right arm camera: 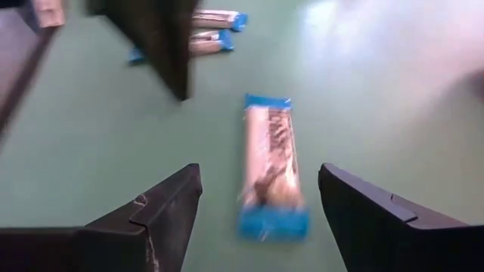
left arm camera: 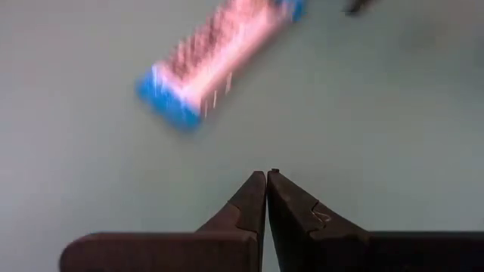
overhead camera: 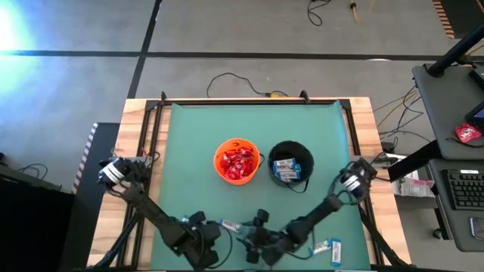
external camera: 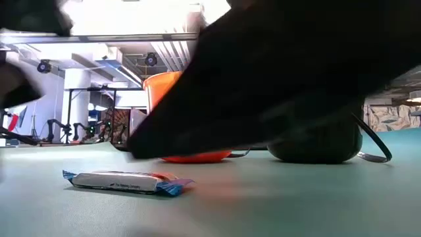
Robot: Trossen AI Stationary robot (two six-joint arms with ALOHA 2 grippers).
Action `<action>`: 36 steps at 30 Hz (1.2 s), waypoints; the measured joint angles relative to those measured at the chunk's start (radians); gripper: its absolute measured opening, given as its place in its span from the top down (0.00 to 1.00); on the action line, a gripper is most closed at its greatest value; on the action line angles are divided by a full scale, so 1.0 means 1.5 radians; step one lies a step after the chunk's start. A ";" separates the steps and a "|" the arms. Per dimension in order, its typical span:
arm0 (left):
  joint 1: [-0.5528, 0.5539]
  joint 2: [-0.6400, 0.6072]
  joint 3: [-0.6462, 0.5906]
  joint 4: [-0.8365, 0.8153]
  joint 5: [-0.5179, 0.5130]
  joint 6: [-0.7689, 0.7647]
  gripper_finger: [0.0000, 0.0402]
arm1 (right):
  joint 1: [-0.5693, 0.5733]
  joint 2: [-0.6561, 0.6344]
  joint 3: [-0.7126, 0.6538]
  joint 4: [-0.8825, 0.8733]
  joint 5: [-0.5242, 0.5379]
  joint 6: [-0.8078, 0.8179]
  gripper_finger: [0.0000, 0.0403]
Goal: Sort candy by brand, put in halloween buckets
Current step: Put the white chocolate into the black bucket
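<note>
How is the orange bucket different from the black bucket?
The round orange bucket is bright and filled with crinkly red candy packets. The round black bucket is dark and holds white-and-blue candy bars. Both are similar in size and stand upright, side by side.

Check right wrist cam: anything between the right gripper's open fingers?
Yes: one white-and-blue bar lies on the green mat between the right gripper fingers, untouched, in the right wrist view.

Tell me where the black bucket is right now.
In the high view, the black bucket stands mid-table, just right of the orange bucket, with white-and-blue bars inside.
</note>
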 joint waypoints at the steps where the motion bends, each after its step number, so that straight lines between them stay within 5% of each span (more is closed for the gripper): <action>1: -0.003 0.002 -0.008 0.002 0.009 -0.010 1.00 | -0.012 0.011 0.007 0.008 -0.008 -0.003 0.35; 14: -0.028 -0.008 -0.091 0.038 0.039 -0.042 1.00 | -0.081 0.096 0.029 0.123 -0.100 -0.099 0.45; 28: -0.081 -0.015 -0.097 -0.009 0.029 -0.109 1.00 | -0.085 0.118 0.028 0.117 -0.159 -0.130 0.74; 36: -0.101 -0.030 -0.103 -0.061 0.044 -0.127 1.00 | -0.085 0.070 0.026 0.083 -0.173 -0.135 0.73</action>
